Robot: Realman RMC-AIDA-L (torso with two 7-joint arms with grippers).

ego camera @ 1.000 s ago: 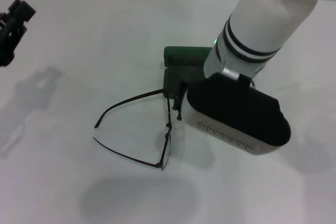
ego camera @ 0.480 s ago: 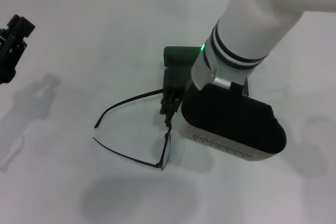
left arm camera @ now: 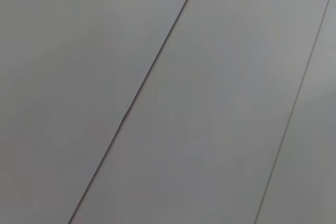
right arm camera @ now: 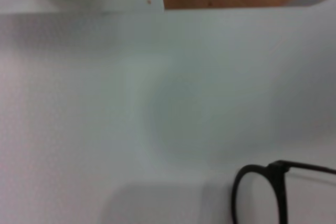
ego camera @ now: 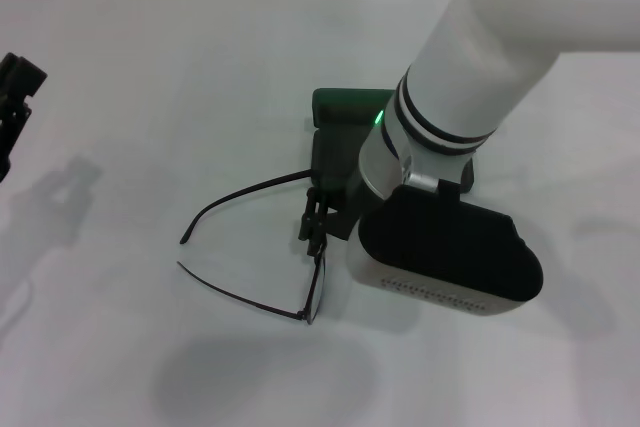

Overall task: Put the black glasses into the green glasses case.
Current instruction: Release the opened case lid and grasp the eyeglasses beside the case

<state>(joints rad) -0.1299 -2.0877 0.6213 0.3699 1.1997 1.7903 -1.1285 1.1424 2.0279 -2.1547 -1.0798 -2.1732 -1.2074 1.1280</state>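
The black glasses (ego camera: 316, 277) lie unfolded on the white table, with the front frame edge-on to the head camera and both thin temples reaching left. One round lens rim (right arm camera: 258, 195) shows in the right wrist view. Just behind them stands the green glasses case (ego camera: 345, 119), largely hidden by my right arm. My right gripper (ego camera: 315, 223) hangs open right over the far end of the glasses' front frame, at the case's near edge. My left gripper (ego camera: 12, 92) is parked at the far left edge, away from both.
My bulky right forearm (ego camera: 450, 247) covers the table to the right of the glasses. The table's edge (right arm camera: 236, 8) with wooden floor beyond shows in the right wrist view. The left wrist view holds only grey panels (left arm camera: 168, 98).
My right gripper has come forward and left off the case, down to the glasses' frame. The left gripper has drifted further toward the left edge. The glasses have not moved.
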